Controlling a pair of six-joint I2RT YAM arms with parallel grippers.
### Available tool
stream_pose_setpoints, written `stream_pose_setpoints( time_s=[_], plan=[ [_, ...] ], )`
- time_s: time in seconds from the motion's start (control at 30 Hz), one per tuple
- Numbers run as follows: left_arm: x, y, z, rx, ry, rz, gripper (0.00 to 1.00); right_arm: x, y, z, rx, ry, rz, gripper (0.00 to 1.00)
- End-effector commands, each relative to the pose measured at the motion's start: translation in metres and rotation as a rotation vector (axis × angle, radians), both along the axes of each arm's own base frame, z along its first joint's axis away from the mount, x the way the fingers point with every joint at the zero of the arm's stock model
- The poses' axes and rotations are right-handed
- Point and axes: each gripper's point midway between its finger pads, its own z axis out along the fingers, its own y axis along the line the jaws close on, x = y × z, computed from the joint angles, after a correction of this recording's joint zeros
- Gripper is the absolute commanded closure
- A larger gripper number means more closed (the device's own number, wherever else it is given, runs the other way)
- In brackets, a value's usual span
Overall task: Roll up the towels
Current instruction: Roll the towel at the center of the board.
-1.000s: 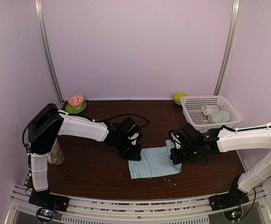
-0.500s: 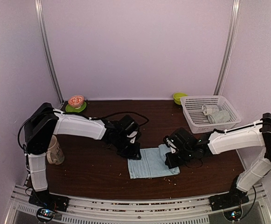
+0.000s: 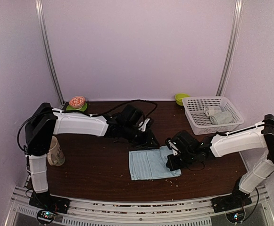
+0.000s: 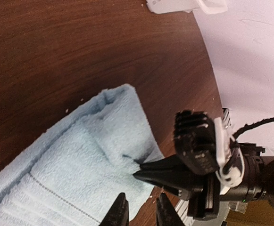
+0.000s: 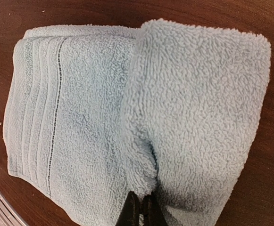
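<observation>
Pinching blue towel (image 5: pixel 70 113) fold, R claw (image 5: pixel 140 209)

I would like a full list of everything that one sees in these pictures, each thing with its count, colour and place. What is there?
light blue towel: one, light blue, table centre, its right edge folded over
rolled towels: two, pale, inside the basket
basket: one, white, far right of the table
small bowl: one, yellow-green, just left of the basket, at the back wall
patterned bowl: one, red and white, far left, on the plate
plate: one, green, under that bowl
mug: one, cream, left edge, beside the left arm
table: one, dark brown
left gripper: one, black, above the towel's far edge, slightly open, empty
right gripper: one, black, shut on the towel's fold
</observation>
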Motion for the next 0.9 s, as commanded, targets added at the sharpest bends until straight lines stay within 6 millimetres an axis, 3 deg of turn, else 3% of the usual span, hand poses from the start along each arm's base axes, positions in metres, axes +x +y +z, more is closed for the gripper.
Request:
stream_pose_setpoints(
  time_s=[0.0, 0.3, 0.47, 0.67, 0.8, 0.87],
  plan=[
    [0.009, -0.029, 0.022, -0.137, 0.004, -0.031, 0.81, -0.005, -0.004, -0.008, -0.014, 0.021, -0.003, 1.0],
    [0.014, -0.045, -0.017, -0.103, 0.068, -0.049, 0.85, -0.004, -0.003, -0.007, -0.008, 0.012, -0.004, 1.0],
    [0.016, -0.06, -0.028, -0.14, 0.091, -0.086, 0.85, -0.005, 0.001, -0.006, 0.004, 0.014, 0.009, 1.0],
    [0.022, -0.06, -0.046, -0.101, 0.106, -0.059, 0.88, -0.007, 0.003, 0.001, 0.024, 0.015, 0.023, 0.99],
    [0.025, -0.051, -0.065, -0.048, 0.139, -0.027, 0.91, -0.008, 0.005, 0.021, 0.029, 0.008, 0.045, 0.76],
    [0.028, -0.045, -0.072, -0.037, 0.152, -0.006, 0.92, -0.008, 0.001, 0.032, 0.03, -0.005, 0.049, 0.71]
  ],
)
